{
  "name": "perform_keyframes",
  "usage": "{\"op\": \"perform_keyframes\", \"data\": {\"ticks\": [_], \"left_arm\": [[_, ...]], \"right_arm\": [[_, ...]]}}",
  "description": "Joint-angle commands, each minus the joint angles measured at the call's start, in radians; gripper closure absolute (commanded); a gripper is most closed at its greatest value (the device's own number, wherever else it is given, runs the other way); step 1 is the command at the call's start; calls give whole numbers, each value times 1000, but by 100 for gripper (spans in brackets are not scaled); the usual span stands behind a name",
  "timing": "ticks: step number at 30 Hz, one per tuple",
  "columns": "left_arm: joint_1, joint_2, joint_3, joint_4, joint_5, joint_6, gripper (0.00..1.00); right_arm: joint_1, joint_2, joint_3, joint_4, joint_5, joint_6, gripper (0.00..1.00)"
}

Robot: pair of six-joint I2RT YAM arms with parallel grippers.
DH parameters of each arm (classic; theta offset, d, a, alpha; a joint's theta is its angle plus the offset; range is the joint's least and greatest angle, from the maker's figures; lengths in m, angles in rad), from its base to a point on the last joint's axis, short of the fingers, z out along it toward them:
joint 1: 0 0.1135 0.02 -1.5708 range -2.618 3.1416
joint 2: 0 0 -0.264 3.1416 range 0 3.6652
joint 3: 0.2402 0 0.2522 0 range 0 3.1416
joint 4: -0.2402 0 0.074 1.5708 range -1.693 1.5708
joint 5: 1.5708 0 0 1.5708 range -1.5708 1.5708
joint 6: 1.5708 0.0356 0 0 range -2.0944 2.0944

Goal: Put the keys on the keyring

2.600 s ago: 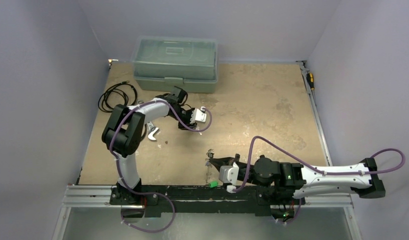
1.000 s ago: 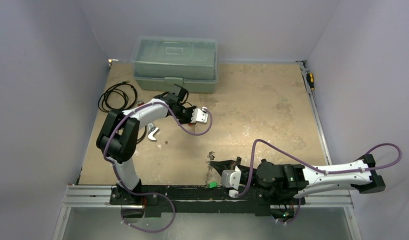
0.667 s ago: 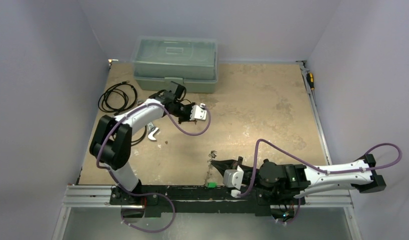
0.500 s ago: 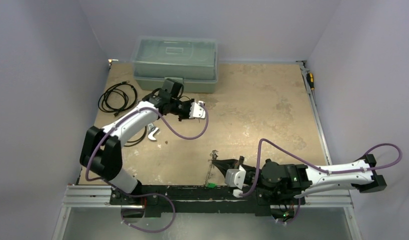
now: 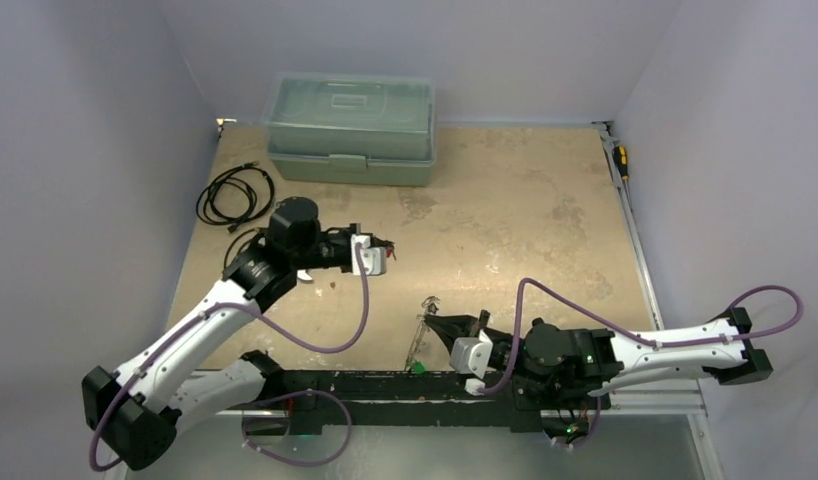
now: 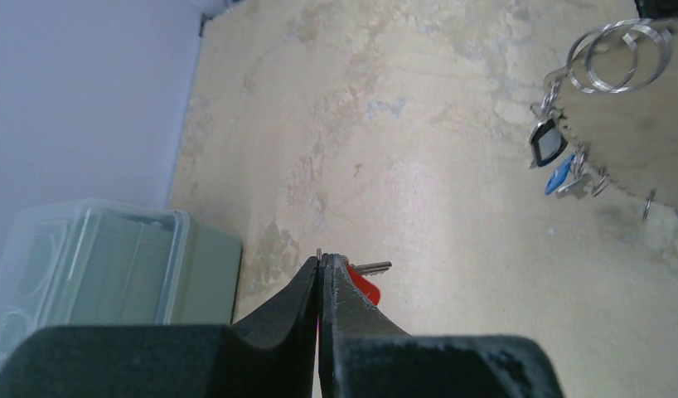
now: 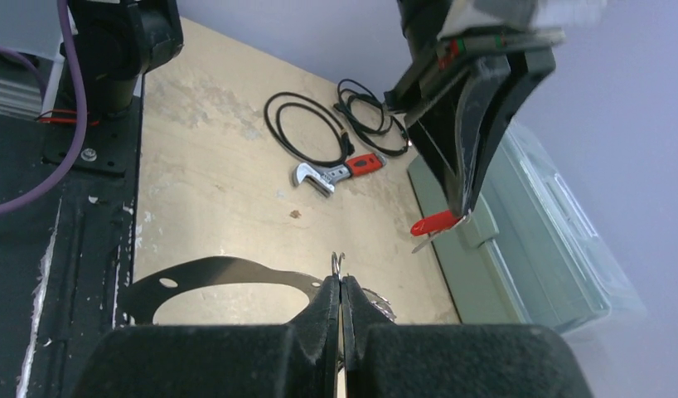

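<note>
My left end effector [image 6: 321, 261], arm stretched forward, pinches a red key [image 6: 365, 288]; my right end effector [image 7: 339, 280] clamps the keyring [image 6: 663, 54].

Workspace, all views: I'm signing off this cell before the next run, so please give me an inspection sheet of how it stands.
Surface: tan table, stained and scuffed.
Job's things: red key in the left end effector; keyring in the right end effector, with a black-headed key and a blue key hanging by it; green key also hanging on the keyring.
Clutter: red-handled wrench; closed grey-green toolbox at the far edge.
End effectors: left shut on the red key; right shut on the keyring.
Cables: black coiled cables far left; purple arm cable.
Surroundings: plain lilac walls; screwdriver beside the right edge.
</note>
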Motion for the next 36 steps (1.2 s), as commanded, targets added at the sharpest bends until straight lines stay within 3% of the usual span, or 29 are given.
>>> {"op": "perform_keyframes", "data": {"ticks": [1,6,12,23,31,36], "left_arm": [[-3,-124,-77,173,9,-182,100],[-3,-236,-182,283,38,-270,100],[-3,-393,-285,414,-49,-395,100],[-2,-566,-373,393,-88,-440,100],[-38,-646,-401,389,-8,-413,100],[-48,-667,-416,389,-21,-414,100]], "right_arm": [[7,-29,-6,113,25,-34,100],[6,-40,-2,162,46,-72,100],[6,-55,-8,225,15,-101,100],[4,3,-54,440,10,-204,100],[-35,116,37,383,-3,-197,100],[-171,164,88,328,-117,-121,100]]}}
